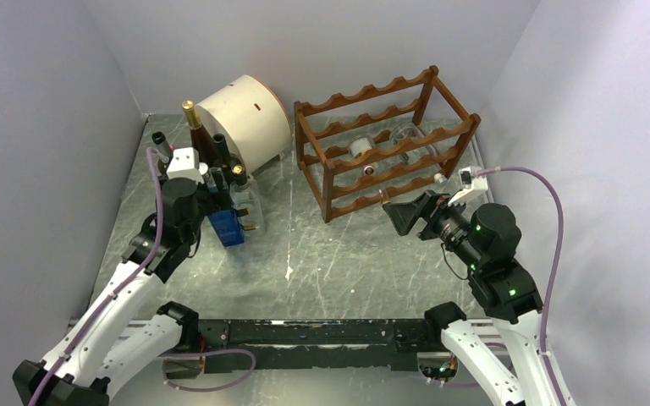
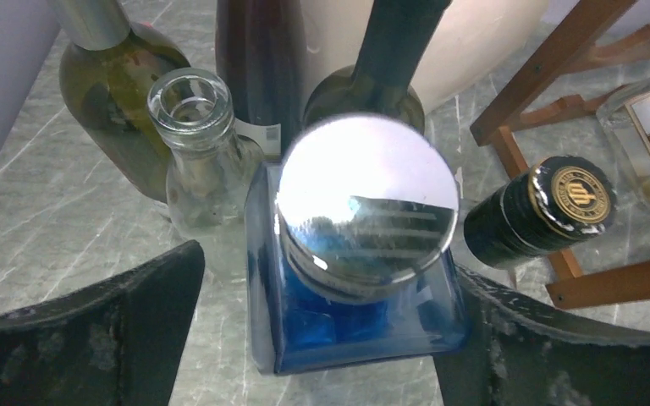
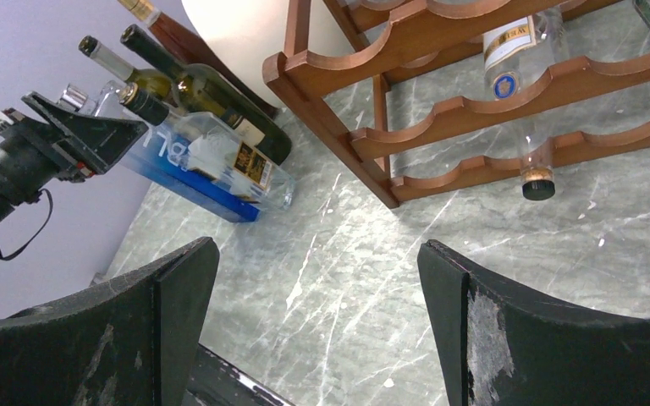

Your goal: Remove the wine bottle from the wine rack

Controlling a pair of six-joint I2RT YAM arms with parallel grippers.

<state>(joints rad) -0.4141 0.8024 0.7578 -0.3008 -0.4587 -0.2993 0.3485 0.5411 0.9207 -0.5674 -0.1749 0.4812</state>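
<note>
The reddish-brown wine rack (image 1: 385, 139) (image 3: 440, 118) stands at the back right of the table. A clear wine bottle (image 1: 364, 150) (image 3: 512, 68) with a white label lies in its bottom tier, black cap toward the front. A second clear bottle (image 1: 410, 137) lies further right in the rack. My left gripper (image 1: 224, 199) (image 2: 330, 338) is open around a blue square bottle (image 1: 227, 227) (image 2: 347, 326) with a silver cap, which stands on the table; a gap shows beside one finger. My right gripper (image 1: 406, 216) (image 3: 317, 279) is open and holds nothing, just in front of the rack.
A cream drum (image 1: 245, 118) lies at the back left. Several bottles (image 1: 199, 135) stand crowded between it and the blue bottle, among them an open clear glass one (image 2: 195, 144) and a dark one with a black and gold cap (image 2: 550, 207). Grey walls close in on three sides.
</note>
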